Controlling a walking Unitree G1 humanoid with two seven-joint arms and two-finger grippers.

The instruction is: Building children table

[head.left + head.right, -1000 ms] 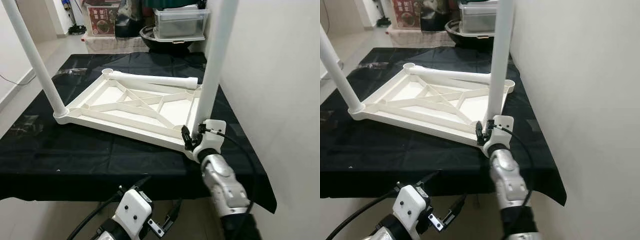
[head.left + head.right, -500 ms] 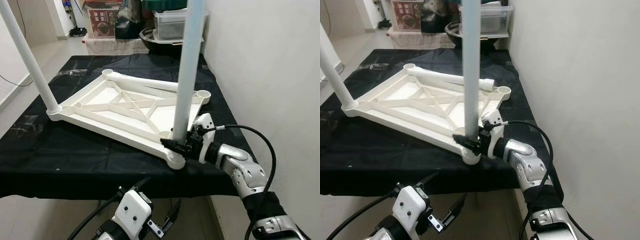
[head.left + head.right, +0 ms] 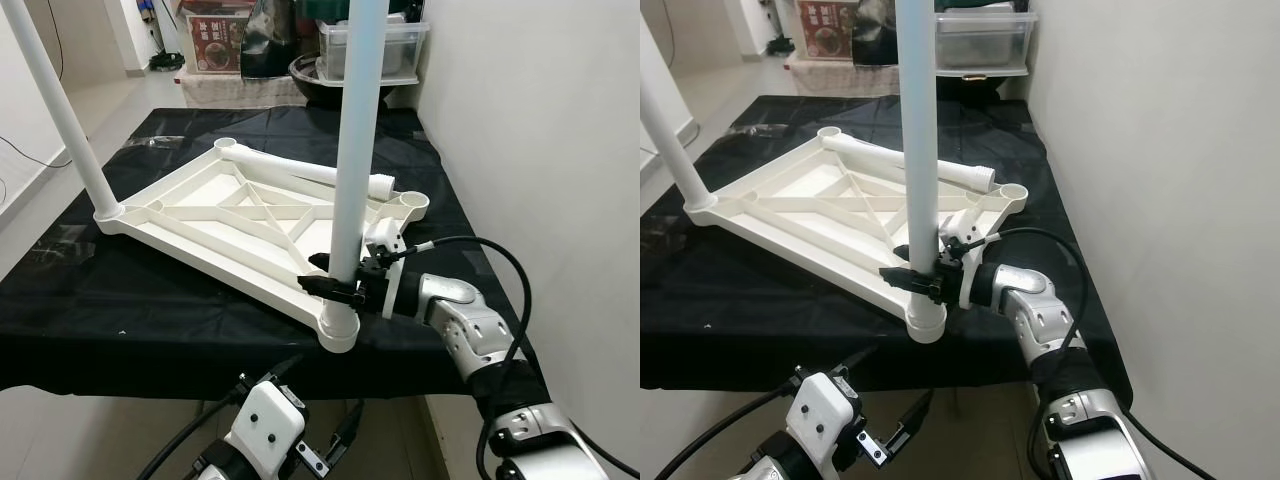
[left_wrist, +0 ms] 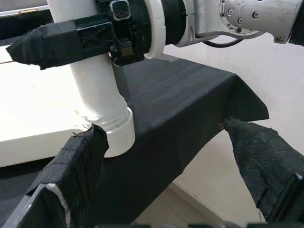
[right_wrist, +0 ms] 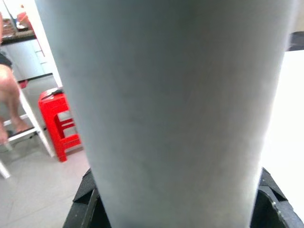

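Left eye view shows the white tabletop [image 3: 240,215] lying upside down on the black cloth [image 3: 120,300], with the right gripper [image 3: 335,283] clenched around the upright near leg [image 3: 352,150], just above the corner socket [image 3: 338,332] at the cloth's front edge. A second upright leg [image 3: 62,110] stands in the tabletop's near-left corner. A loose leg [image 3: 300,172] lies across the tabletop's far side. The left gripper [image 4: 166,166] hangs below the cloth's front edge, fingers spread and released.
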